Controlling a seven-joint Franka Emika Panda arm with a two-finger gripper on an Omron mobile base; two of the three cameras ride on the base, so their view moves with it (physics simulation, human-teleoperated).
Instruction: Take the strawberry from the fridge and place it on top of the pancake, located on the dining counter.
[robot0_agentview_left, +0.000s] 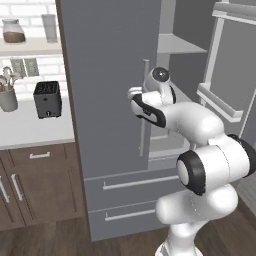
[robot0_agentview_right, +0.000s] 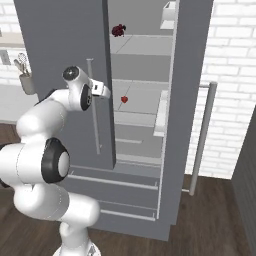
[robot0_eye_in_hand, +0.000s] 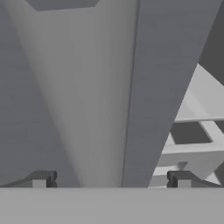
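The fridge (robot0_agentview_left: 107, 100) stands in front of me with its left door shut and its right door swung open. The strawberry (robot0_agentview_right: 124, 99), tiny and bright red, lies on a middle shelf inside. My hand (robot0_agentview_right: 100, 90) hovers by the shut door's bar handle (robot0_agentview_right: 93, 107), level with that shelf and left of the fruit. In the hand view my gripper (robot0_eye_in_hand: 111, 179) is open, its fingertips (robot0_eye_in_hand: 43, 178) wide apart with the bar handle between them, facing the door's edge (robot0_eye_in_hand: 162, 87) and the pale shelves (robot0_eye_in_hand: 197, 118). The pancake and the dining counter are out of view.
A dark maroon lumpy item (robot0_agentview_right: 118, 31) sits on the upper shelf. The open door (robot0_agentview_right: 192, 100) with its long handle (robot0_agentview_right: 202, 135) and bins (robot0_agentview_left: 220, 102) stands to the right. A toaster (robot0_agentview_left: 47, 99) and a utensil pot (robot0_agentview_left: 7, 97) stand on the wall counter to the left.
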